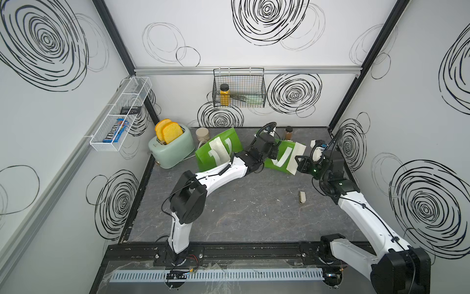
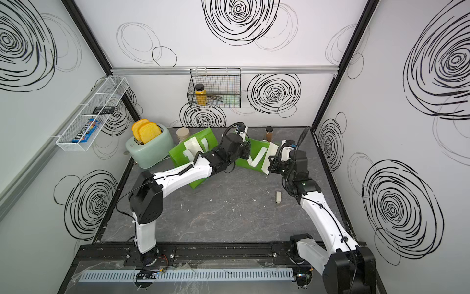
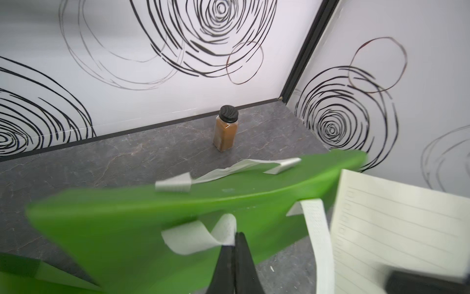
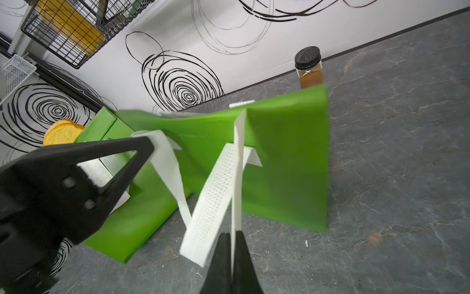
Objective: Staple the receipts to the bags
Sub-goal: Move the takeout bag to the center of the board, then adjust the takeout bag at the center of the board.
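Grey table (image 1: 254,208): the first bag (image 1: 203,160) lies flat beside the toaster (image 1: 175,152), with the first receipt (image 1: 220,149) resting on it. The second bag (image 4: 292,165) sits buckled between both arms. The left gripper (image 3: 235,238) is clamped on its strap handle (image 3: 195,236). The right gripper (image 4: 232,235) pinches the second receipt (image 4: 237,178), just beside that bag.

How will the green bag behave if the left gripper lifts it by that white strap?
Probably floppy: the bag bows and curls where the left gripper pinches its strap. Likely light, as one thin strap holds an edge up. It may fold or swing.
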Action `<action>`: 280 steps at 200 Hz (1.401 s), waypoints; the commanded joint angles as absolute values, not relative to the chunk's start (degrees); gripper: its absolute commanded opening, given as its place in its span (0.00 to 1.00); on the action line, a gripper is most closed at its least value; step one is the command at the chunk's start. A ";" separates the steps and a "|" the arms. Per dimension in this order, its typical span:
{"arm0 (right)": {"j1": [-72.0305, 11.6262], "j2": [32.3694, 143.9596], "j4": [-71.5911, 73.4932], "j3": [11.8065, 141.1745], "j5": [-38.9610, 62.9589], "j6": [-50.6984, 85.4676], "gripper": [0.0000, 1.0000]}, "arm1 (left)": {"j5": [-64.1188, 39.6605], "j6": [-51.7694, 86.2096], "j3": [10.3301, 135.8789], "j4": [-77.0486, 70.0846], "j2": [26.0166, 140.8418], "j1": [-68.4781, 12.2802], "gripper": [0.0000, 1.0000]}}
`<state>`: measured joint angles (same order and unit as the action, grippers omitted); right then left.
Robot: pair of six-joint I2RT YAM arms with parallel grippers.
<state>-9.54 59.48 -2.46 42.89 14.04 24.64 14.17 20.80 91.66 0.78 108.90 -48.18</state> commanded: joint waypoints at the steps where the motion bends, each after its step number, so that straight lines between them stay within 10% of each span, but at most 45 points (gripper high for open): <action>1: -9.83 58.53 -0.05 43.47 12.54 21.48 0.00 | 17.28 24.25 87.38 3.74 104.56 -50.15 0.00; 114: -13.89 55.67 -1.77 41.30 15.40 20.04 0.00 | 18.53 28.60 67.59 3.95 87.79 -57.06 0.00; 143: -13.71 56.40 -3.29 41.33 12.29 19.43 0.00 | 12.57 27.60 69.63 4.34 87.20 -57.80 0.60; 280: -14.21 56.38 -1.81 36.79 13.08 23.52 0.00 | -16.40 16.78 94.19 2.76 101.15 -30.41 0.90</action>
<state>-13.61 56.40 -2.72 38.26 12.01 21.85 -3.09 16.36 91.64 6.72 95.61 -32.77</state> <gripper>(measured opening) 0.029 0.908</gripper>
